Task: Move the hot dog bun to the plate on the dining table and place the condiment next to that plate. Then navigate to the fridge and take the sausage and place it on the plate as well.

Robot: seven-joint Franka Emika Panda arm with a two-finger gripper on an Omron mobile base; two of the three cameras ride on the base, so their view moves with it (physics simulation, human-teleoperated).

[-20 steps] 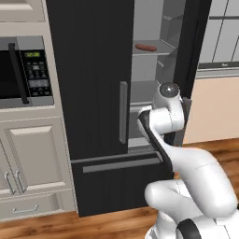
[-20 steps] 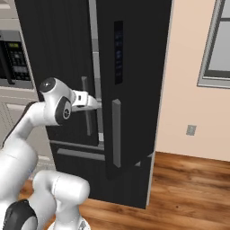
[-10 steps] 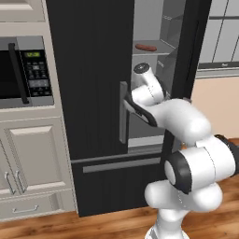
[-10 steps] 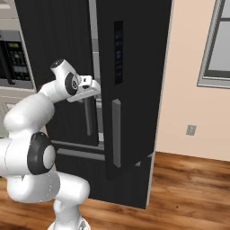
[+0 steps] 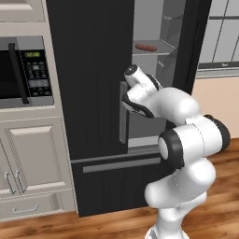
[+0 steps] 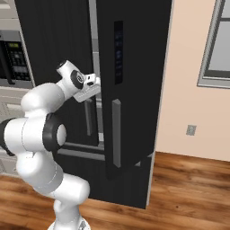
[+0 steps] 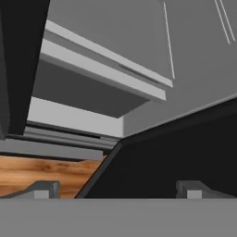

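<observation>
Tool (image 7: 118, 189): jaws spread wide, holding nothing, low in hand view, facing pale grey shelves of tall black fridge (image 5: 93, 93). Thin reddish-brown sausage (image 5: 146, 47): on shelf, upper centre-right of left base view

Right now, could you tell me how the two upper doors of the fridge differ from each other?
The left fridge door is shut flush beside the microwave, while the right fridge door stands swung open, exposing the pale grey interior and the sausage on a shelf. The right fridge door carries a dark panel on its face; the left fridge door's face is plain. Both are black with long vertical handles.
</observation>
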